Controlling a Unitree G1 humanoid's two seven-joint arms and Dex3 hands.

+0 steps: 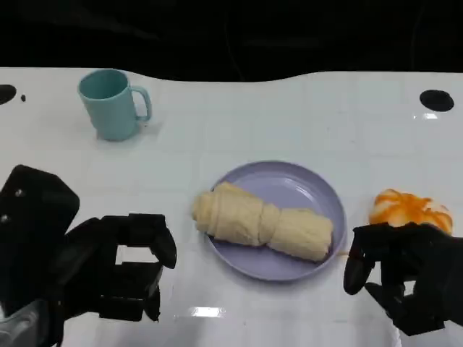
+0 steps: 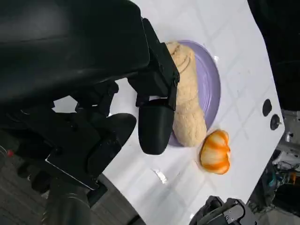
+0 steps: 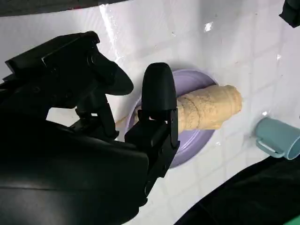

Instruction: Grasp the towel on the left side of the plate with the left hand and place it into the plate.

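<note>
One towel (image 1: 262,223), rolled, lies across the plate (image 1: 311,189), its left end poking over the plate's left rim. Left hand (image 1: 119,269) hovers just left of the plate near the surface's front edge, fingers nearly shut, holding nothing. Right hand (image 1: 405,273) sits at the front right, fingers loosely curled, empty afaict. Placing looks about done; best to pull the left hand back w/o clipping that overhang. Count: 1 towel, 1 plate, 1 teal mug (image 1: 112,103) at back left, 1 orange pumpkin-like thing (image 1: 409,208) at the right.
</note>
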